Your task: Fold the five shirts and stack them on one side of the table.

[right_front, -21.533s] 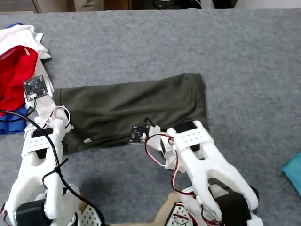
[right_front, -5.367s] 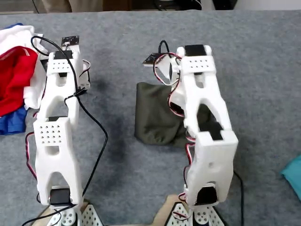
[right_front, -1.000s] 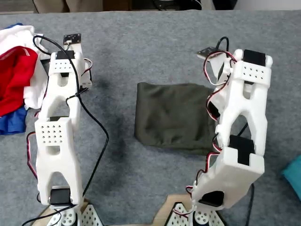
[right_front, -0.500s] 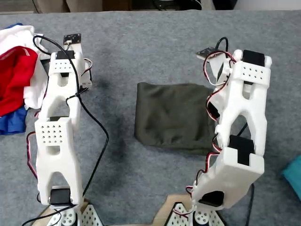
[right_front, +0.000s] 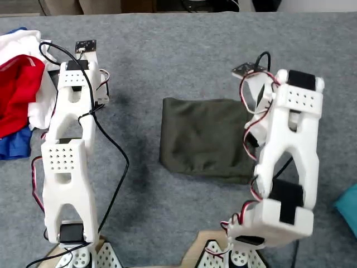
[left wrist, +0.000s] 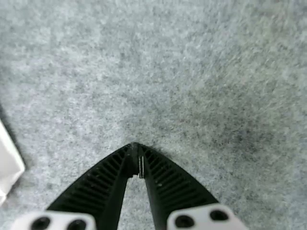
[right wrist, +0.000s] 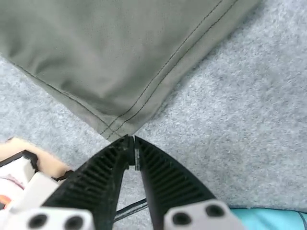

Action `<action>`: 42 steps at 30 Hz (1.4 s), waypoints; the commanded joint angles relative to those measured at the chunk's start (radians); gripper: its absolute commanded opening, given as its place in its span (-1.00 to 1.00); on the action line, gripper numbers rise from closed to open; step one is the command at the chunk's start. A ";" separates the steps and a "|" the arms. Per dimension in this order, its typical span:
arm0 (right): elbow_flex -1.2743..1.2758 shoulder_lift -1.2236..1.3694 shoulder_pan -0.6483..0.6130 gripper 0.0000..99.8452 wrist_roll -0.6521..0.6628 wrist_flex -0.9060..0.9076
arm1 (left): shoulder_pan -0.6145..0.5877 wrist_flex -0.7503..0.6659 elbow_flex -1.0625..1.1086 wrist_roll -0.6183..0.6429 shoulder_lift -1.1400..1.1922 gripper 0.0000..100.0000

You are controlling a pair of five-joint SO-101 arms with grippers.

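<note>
Olive-green cotton, folded into a rough rectangle, lies flat near the middle of the bench (right_front: 167, 44), which is covered in grey felt-like fabric. This olive shirt (right_front: 203, 137) has its stitched hem corner pointing toward the right claw (right wrist: 132, 149) in the right wrist view. The claw's black ribbed fingers are pressed together with nothing between them, and the tips sit just at that corner (whether they actually touch the cloth I cannot tell). From above, the right arm (right_front: 287, 151) stands along the shirt's right edge and covers part of it.

The left claw (left wrist: 137, 162) is also pressed together and holds nothing, hanging over bare grey covering with a bit of white cloth (left wrist: 7, 167) off to one side. The left arm (right_front: 67, 145) stretches out well apart from the olive shirt.

At the bench's far left corner is a loose heap: a red shirt (right_front: 19, 89) on top, a white shirt (right_front: 25, 42) behind it, and a blue shirt (right_front: 14, 146) beneath. A teal shirt (right_front: 348, 204) pokes in at the right edge.
</note>
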 commanded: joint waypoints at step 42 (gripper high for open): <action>-1.279 1.090 -0.183 -0.58 -0.204 0.038 | 0.037 -0.020 -0.028 -0.006 -0.002 -0.96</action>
